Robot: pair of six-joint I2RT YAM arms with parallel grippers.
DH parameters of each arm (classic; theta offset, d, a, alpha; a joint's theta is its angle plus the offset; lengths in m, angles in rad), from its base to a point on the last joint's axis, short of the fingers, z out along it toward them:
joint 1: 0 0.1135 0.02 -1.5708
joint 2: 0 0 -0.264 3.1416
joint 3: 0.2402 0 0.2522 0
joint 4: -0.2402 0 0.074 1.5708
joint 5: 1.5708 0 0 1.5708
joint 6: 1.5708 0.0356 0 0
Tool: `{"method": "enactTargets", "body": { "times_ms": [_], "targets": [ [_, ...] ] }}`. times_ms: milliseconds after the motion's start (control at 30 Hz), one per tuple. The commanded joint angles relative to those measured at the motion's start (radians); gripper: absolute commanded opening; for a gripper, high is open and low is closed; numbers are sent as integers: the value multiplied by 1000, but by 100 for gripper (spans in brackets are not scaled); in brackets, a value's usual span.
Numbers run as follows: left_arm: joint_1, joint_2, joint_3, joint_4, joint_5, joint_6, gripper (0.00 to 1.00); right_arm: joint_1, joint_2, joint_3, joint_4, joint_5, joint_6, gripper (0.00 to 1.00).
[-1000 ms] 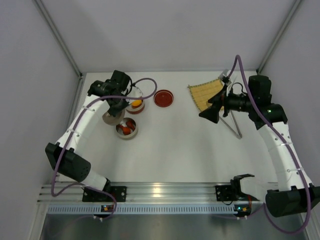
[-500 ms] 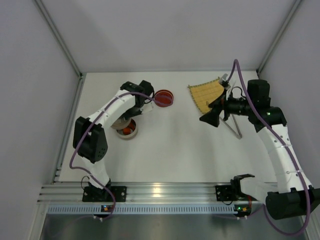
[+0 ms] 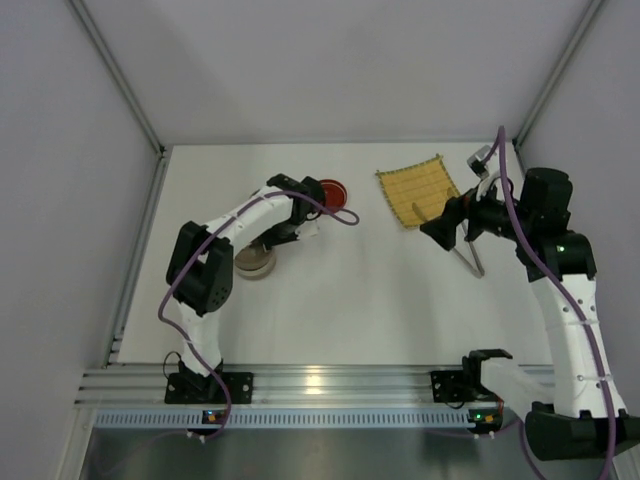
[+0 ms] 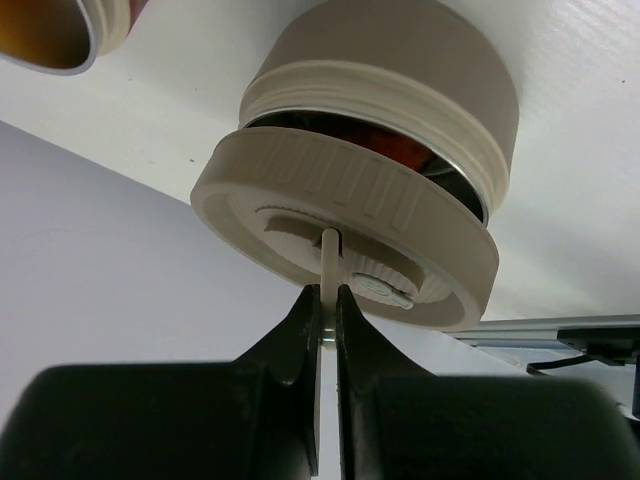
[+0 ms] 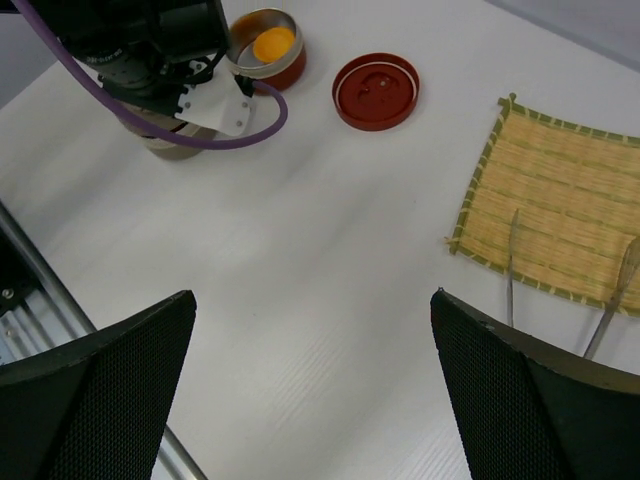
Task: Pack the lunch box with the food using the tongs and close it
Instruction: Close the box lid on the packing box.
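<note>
Left wrist: left end effector [image 4: 328, 296] pinches the beige lid [image 4: 300, 190] by its tab; right end effector [image 5: 312, 300] gapes wide, empty.

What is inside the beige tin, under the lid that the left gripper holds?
Through the gap between the beige tin and the lid, a bit of red-brown food shows. The lid, pinched by its thin tab in the left gripper, hides the rest.

My jaws are black. The ribbed round plastic lid [image 4: 300, 190] is beige, the slatted bamboo mat [image 5: 560, 200] yellow with green edging, the shallow round lid [image 5: 375, 90] red.
</note>
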Motion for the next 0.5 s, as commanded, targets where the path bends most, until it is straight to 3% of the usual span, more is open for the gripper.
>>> {"method": "enactTargets", "body": {
  "times_ms": [0, 467],
  "targets": [
    [-3, 12, -2, 13, 8, -26, 6, -27, -48, 5, 16, 48, 32, 99],
    [-3, 52, -31, 48, -38, -73, 7, -29, -41, -16, 43, 22, 66, 99]
  ]
}}
